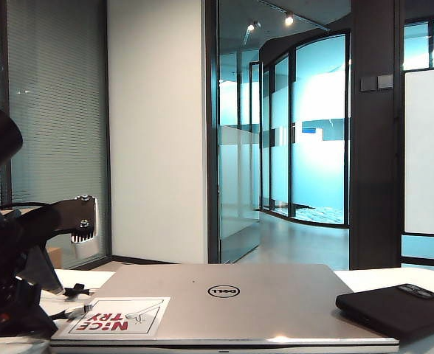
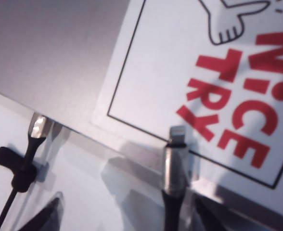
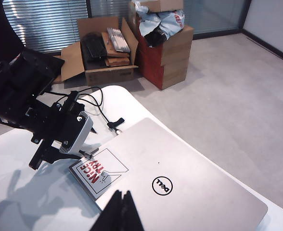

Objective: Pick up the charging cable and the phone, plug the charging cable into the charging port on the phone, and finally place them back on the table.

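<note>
Left gripper [image 2: 124, 219] fingers apart, astride the charging cable [image 2: 174, 183]; contact unclear. Its silvery plug tip lies just ahead, on the sticker [image 2: 199, 72] edge of the matte silver laptop [image 1: 232, 302]. Right gripper [image 3: 122, 211] fingers pressed together, empty, held up high off the laptop's near side. Phone [image 1: 398, 310], flat matte black, rests partly on the laptop's other end, jutting out over the white table.
</note>
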Controlling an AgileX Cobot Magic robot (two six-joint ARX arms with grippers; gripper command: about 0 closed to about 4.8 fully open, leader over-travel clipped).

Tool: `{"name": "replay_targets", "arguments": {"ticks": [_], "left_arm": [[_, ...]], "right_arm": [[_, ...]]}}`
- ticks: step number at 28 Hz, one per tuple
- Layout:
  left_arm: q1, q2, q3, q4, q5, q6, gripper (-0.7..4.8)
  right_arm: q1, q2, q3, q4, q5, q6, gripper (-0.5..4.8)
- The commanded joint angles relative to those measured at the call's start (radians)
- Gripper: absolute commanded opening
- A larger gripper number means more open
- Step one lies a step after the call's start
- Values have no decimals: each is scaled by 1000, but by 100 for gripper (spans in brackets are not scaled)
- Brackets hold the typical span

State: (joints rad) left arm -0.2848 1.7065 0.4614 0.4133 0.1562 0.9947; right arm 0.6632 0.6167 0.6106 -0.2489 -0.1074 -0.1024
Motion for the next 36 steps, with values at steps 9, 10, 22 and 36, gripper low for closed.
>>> {"name": "replay_targets", "arguments": {"ticks": [9,10,22,36], "left_arm": [[-1,7,2,-16,6,0,290],[-1,11,3,-15,6,0,284],[-1,12,3,-15,6,0,51],[-1,-14,8,-21,21,-64,-8]], "right_arm": [[1,-3,5,23,1,-3,-5],[1,-3,5,23,1,-3,-5],[1,-3,5,23,1,-4,-5],[1,-3,5,36,1,-3,-5]]}}
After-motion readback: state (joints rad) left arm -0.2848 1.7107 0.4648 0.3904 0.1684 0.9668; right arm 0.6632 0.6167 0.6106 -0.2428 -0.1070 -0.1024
